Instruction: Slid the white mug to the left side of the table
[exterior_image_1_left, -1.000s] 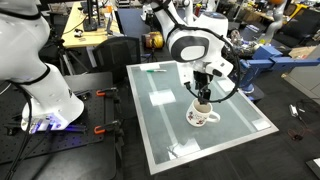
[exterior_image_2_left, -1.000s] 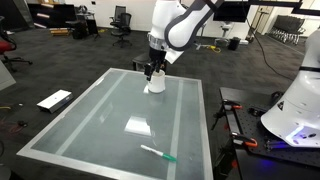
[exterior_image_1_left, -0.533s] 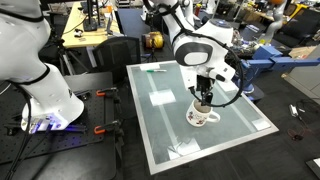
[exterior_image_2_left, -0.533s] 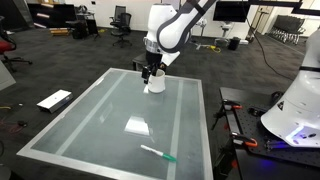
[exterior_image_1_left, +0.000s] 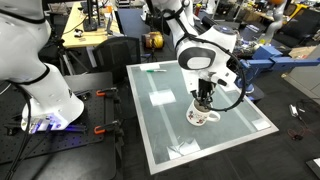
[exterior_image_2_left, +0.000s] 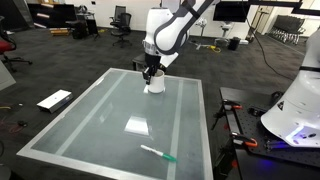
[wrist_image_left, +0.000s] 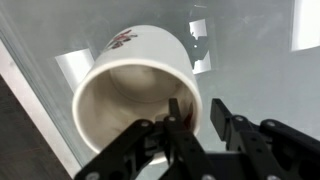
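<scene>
gripper (wrist_image_left: 195, 112): closing on rim wall of white mug (wrist_image_left: 130, 80), one finger inside, one outside | mug: upright on surface (exterior_image_1_left: 165, 125), well apart from green marker (exterior_image_2_left: 158, 153)

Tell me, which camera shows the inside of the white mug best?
The wrist view: the white mug fills the picture, its inside facing the camera, with the gripper straddling its rim. Both exterior views show the white mug small under the gripper, its inside barely visible.
</scene>
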